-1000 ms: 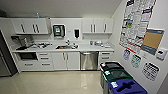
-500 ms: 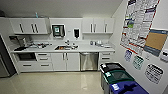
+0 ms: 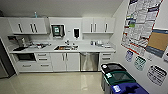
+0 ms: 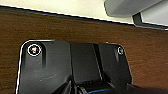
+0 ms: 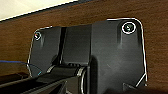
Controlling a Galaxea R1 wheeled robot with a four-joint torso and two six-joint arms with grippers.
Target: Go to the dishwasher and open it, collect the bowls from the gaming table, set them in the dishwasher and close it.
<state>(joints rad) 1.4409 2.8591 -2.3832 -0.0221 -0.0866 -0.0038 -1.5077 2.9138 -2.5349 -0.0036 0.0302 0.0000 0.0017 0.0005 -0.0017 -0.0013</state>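
The dishwasher (image 3: 89, 61) stands straight ahead across the floor, a grey-silver front under the white counter (image 3: 85, 49), between white cabinet doors. Its door is closed. The bowls and the gaming table are out of view. In the left wrist view my dark wrist plate (image 4: 72, 65) hangs in front of a brown wood-grain surface (image 4: 75, 30). The right wrist view has the same dark plate (image 5: 100, 57) against brown wood (image 5: 75, 15).
A sink (image 3: 65, 47) sits in the counter left of the dishwasher, and a built-in oven (image 3: 25, 57) is further left. Waste bins (image 3: 117, 77) stand along the right wall under posters (image 3: 140, 25). Pale floor (image 3: 55, 83) lies between me and the cabinets.
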